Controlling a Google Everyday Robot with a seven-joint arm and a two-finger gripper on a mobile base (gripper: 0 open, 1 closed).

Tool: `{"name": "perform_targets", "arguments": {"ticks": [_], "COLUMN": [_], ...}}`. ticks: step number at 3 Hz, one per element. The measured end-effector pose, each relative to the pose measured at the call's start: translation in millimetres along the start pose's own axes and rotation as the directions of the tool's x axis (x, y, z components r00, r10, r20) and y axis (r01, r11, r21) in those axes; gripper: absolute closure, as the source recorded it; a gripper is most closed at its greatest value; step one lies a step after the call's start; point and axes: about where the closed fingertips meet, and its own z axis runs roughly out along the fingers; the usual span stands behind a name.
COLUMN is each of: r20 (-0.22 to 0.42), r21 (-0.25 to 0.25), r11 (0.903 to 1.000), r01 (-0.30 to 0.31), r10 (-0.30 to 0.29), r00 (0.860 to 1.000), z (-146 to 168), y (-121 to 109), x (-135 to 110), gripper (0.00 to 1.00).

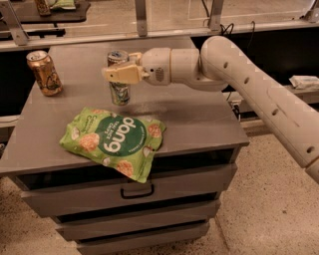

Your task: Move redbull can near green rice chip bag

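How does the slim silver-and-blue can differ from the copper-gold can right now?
The slim silver-and-blue can is narrower than the copper-gold can. The gripper holds the slim can just behind the bright-green snack bag; the copper-gold can stands free, farther from it. Both are upright.

We see a copper-gold can (pixel 45 72) standing upright at the back left corner of a grey cabinet (pixel 199 124), well apart from the gripper (pixel 117 74), which hangs over the back middle of that top. Below the top we count three drawers, and the uppermost carries a dark handle (pixel 136 191). The cabinet stands on a speckled floor (pixel 269 214). Behind it runs a pale rail (pixel 259 27) with four metal posts (pixel 141 17) rising from it. Far right lies something white (pixel 304 81), perhaps a crumpled packet. At the top left we make out a dark tray (pixel 75 12) bearing another can (pixel 42 6).
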Motion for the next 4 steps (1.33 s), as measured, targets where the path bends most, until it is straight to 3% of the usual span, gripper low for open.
{"name": "perform_targets", "arguments": {"ticks": [1,4], "r20": [-0.020,-0.068], "r21": [-0.035,-0.096], "r11": [0.9994,0.9950], "r01": [-0.005,0.030], "r10": [0.004,-0.037], "r00": [1.000,0.997], "z": [7.8,12.8], "y": [15.8,28.6], "x": [10.5,36.0], "gripper": [0.84,0.15]}}
